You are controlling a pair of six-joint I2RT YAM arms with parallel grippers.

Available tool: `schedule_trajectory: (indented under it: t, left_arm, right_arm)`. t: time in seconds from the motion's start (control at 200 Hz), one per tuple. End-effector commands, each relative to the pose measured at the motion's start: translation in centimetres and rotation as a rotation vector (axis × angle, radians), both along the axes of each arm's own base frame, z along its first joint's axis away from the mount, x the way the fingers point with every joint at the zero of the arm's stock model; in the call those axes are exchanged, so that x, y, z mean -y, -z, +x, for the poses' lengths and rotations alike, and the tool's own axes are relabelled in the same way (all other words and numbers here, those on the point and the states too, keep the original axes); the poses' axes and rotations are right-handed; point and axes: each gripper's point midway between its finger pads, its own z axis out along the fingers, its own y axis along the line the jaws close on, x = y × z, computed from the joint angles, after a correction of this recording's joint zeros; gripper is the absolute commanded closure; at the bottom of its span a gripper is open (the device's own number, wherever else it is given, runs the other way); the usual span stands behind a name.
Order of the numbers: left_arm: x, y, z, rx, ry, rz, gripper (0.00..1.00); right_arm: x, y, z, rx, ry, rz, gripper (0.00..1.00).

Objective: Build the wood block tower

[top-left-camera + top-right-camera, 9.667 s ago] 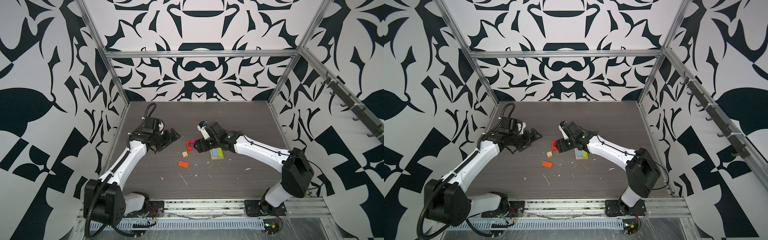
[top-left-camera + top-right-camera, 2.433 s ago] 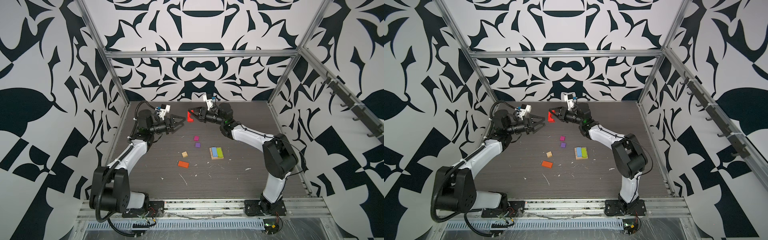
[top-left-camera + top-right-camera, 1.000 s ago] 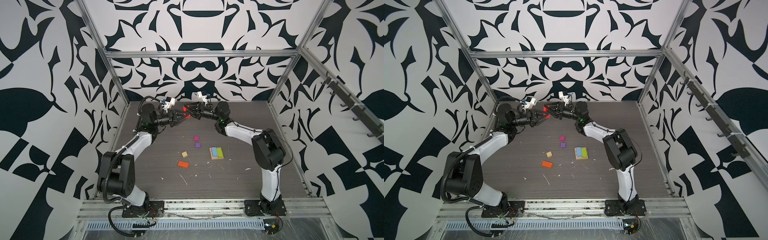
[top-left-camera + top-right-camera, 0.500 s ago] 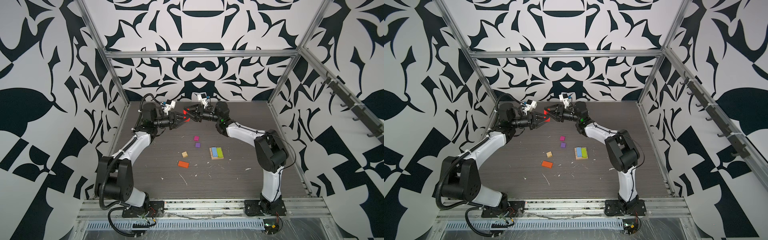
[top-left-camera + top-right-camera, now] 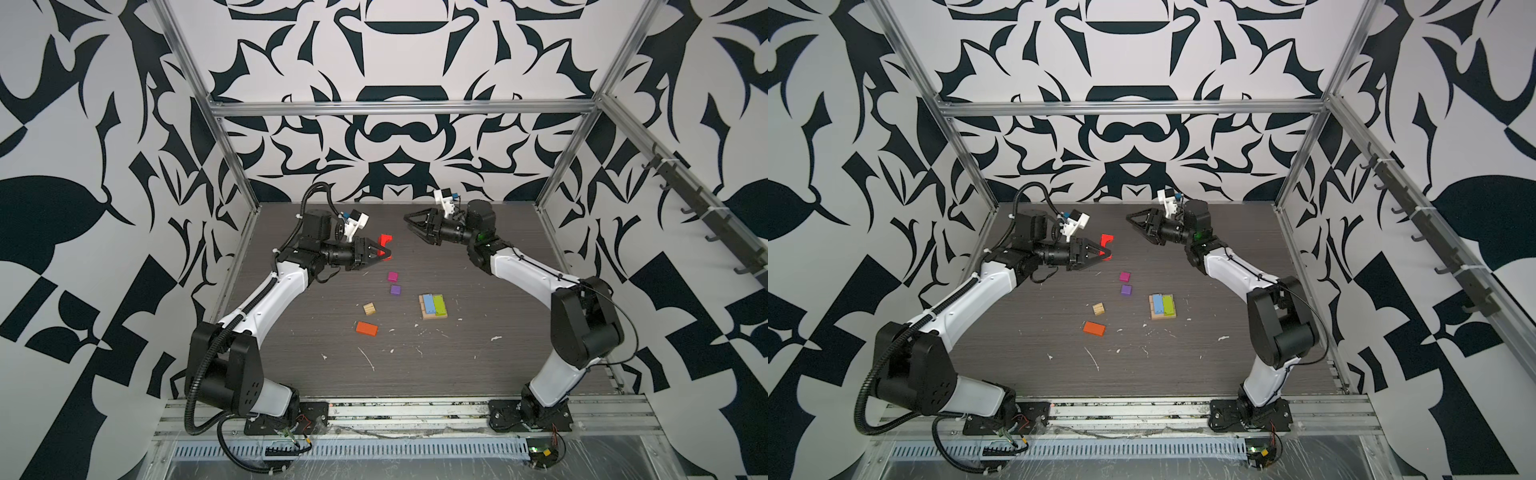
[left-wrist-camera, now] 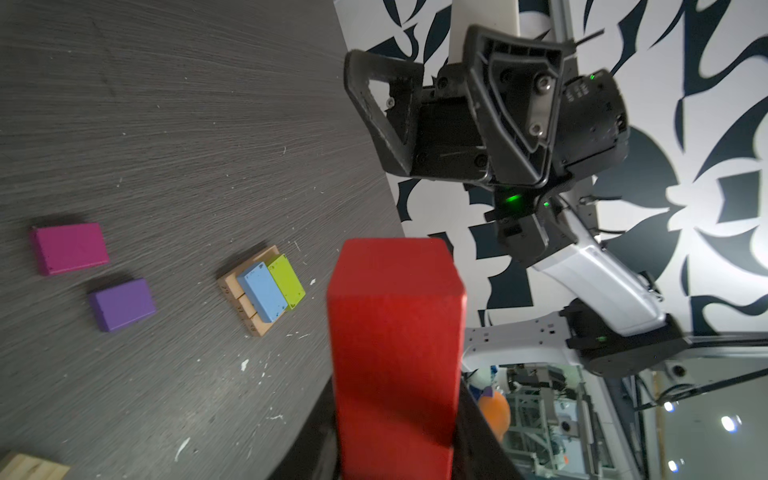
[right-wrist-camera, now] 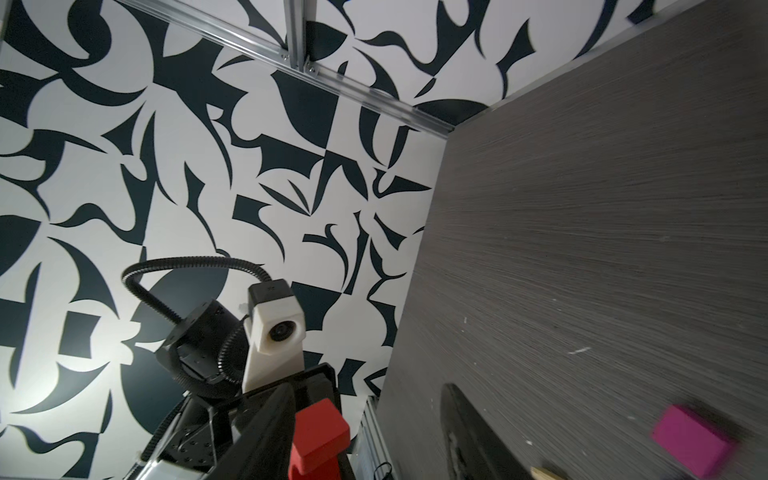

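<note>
Arch (image 5: 385, 240) of smooth red-painted wood

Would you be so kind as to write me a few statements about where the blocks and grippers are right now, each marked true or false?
1. The left gripper holds the red arch above the table. True.
2. The right gripper is shut on the magenta block. False: it is open and empty, and the magenta block lies on the table.
3. The blue block and lime block lie side by side on the tan planks. True.
4. The orange block sits on top of the tan cube. False: the orange block lies flat on the table, apart from the tan cube.
</note>
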Motion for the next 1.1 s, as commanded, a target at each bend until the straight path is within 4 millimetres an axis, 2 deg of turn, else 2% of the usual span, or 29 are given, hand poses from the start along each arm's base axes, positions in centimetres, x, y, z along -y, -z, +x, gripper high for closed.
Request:
schedule_trajectory:
  t: [0.0, 0.275, 0.48, 0.565, 0.875, 1.095]
  left_arm:
    - [0.9, 1.8, -0.4, 0.063, 0.04, 0.126, 0.84]
    - [4.9, 5.1, -2.0, 0.193, 0.186, 0.337, 0.86]
    - [6.4, 7.6, -2.9, 0.272, 0.295, 0.504, 0.89]
    - [7.0, 8.3, -4.0, 0.306, 0.342, 0.553, 0.9]
    - [6.6, 13.0, -8.2, 0.397, 0.426, 0.825, 0.9]
    - [6.8, 15.9, -12.0, 0.407, 0.482, 0.901, 0.9]
  right_arm:
    - [1.7, -0.6, -1.8, 0.073, 0.011, -0.086, 0.4]
    - [5.4, 3.3, -4.9, -0.002, 0.075, -0.267, 0.4]
    - [8.8, 5.7, -6.9, -0.078, 0.14, -0.369, 0.4]
    - [9.9, 6.6, -7.5, -0.105, 0.157, -0.395, 0.4]
    - [12.2, 8.3, -8.7, -0.164, 0.193, -0.431, 0.39]
    - [13.1, 9.5, -9.2, -0.202, 0.209, -0.47, 0.39]
